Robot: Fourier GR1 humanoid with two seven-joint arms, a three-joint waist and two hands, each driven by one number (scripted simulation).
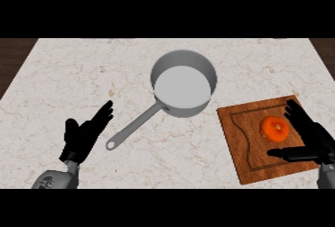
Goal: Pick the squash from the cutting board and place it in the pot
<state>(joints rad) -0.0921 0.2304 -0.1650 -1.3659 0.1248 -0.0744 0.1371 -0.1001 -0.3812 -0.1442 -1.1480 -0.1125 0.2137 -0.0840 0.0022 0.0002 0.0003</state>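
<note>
Marble counter [78, 71] (pale, veined) — pot [183, 84], cutting board [252, 146], dark floor [13, 62] beyond

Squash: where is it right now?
Head view, right side: the squash lies on the cutting board, right of the pot, beside the open right hand.

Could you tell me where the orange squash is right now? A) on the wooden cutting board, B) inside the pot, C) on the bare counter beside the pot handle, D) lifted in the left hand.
A: the squash lies on the cutting board, beside the open right hand; the pot holds nothing.
</note>
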